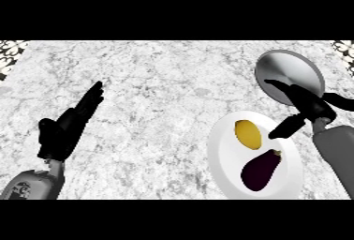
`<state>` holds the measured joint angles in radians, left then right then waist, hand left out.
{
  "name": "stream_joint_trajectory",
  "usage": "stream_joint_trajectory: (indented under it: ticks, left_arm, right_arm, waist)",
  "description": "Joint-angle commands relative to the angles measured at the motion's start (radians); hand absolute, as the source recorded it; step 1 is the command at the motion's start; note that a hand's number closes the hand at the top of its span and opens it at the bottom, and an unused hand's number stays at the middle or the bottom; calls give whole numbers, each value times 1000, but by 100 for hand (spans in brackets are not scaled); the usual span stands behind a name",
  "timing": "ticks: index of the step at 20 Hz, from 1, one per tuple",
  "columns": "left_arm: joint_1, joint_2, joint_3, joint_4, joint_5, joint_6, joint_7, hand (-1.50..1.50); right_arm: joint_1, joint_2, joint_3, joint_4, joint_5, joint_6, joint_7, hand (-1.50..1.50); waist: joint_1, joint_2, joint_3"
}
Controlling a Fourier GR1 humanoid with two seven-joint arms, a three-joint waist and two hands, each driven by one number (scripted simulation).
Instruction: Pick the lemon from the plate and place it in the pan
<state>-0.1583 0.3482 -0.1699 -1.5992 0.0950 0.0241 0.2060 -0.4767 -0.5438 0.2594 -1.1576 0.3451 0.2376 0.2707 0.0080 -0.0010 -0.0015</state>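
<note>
The lemon (248,133) is lying on the upper part of the white plate (228,164), with a dark eggplant (261,169) sitting just below it on the same plate; neither is being held. The right hand (309,105) is hovering at the plate's upper right rim, overlapping the lower edge of the pan (288,70); its fingers (276,85) are reaching up across the pan while the thumb (285,127) is pointing down and leftward toward the plate; the hand is released and grasping nothing. From those fingers the lemon is lying down and to the left, near the thumb tip but apart from it; its long axis is running roughly up and down in the head view, tilted slightly, so the fingers and thumb would probably need to close across its narrow width from either side. The pan is sitting just above the plate, behind the fingers, so the carry looks short. The left hand (66,129) is resting well apart on the far side of the table (166,93), fingers straight and upward; the right hand is plainly the nearer one. The eggplant is lying near the lemon, so a low approach could nudge it.
</note>
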Motion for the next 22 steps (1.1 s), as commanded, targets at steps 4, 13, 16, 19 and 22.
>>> stream_joint_trajectory:
  ticks: [4, 13, 16, 19, 22]
  left_arm:
    - [-42, -37, -28, 51, -29, 4, 0, 0]
    - [-5, -8, 31, 28, -7, -35, -11, 0]
    - [-17, -37, 18, -6, -37, -14, 30, 0]
    - [55, -55, 4, 13, -82, 6, -56, 0]
    - [18, -14, 73, 32, -25, -60, -31, 0]
  right_arm:
    - [-214, 9, 128, 19, -12, 396, 284, -150]
    - [-313, 240, 119, 47, -147, 632, 668, -150]
    - [-299, 202, 110, 64, -94, 633, 652, -150]
    - [-243, 175, 116, -57, -98, 650, 705, -150]
    - [-245, 210, 107, -58, -90, 652, 729, -150]
  waist:
    - [10, 4, -2]
    - [-8, -3, 0]
    - [-6, -1, 1]
    - [-13, -3, 1]
    - [-10, -2, 1]
